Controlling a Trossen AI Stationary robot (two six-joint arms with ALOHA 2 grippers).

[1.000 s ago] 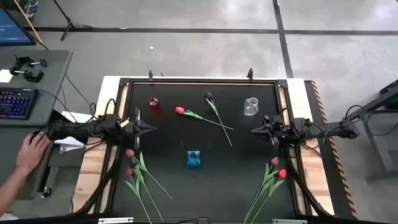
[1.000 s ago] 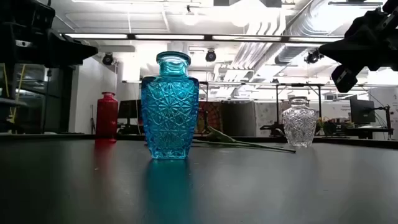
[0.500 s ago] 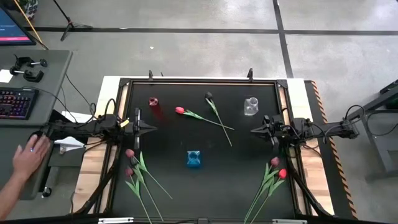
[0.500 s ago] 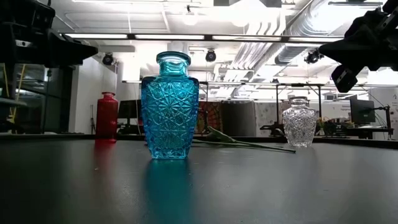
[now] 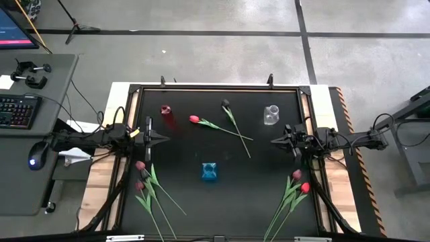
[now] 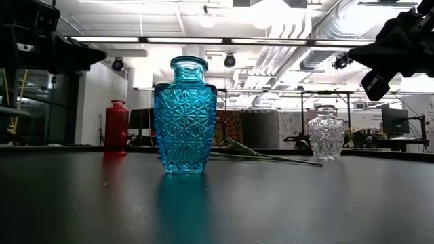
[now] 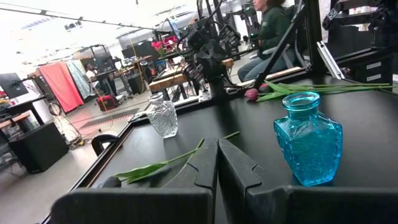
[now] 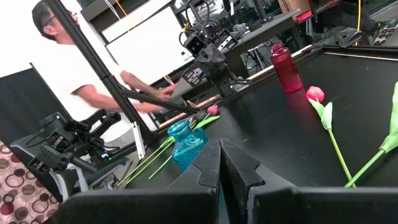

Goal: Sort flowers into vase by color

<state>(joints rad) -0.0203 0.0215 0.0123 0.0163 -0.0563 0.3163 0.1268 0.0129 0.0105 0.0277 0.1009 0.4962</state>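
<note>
The left claw (image 5: 163, 139) hangs over the left edge of the black desk (image 5: 255, 195), its fingers pressed fully together with nothing between them. The right claw (image 5: 274, 140) mirrors it over the right edge, likewise closed and empty, pointing inward toward the other.

Between the 2 claws, slightly nearer the front, stands a blue glass vase (image 5: 209, 172), upright and alone. Toward the back, a red vase (image 5: 166, 111) stands near the left claw and a clear glass vase (image 5: 271, 115) near the right claw.

The flowers lie flat on the desk in 3 places. Between the red and clear vases, a red-headed tulip (image 5: 194, 119) and a near-black tulip (image 5: 226, 103) lie with their stems crossing (image 5: 236, 132). At the front left, a bunch of pink-headed tulips (image 5: 140, 166) lies just below the left claw. At the front right, another bunch (image 5: 300, 183) with pink and red heads lies below the right claw.

Off the desk to the left, a side table holds a keyboard (image 5: 15, 110) and a mouse (image 5: 33, 161). In the right wrist view, a person in a white shirt (image 8: 81, 93) stands beyond the desk.
</note>
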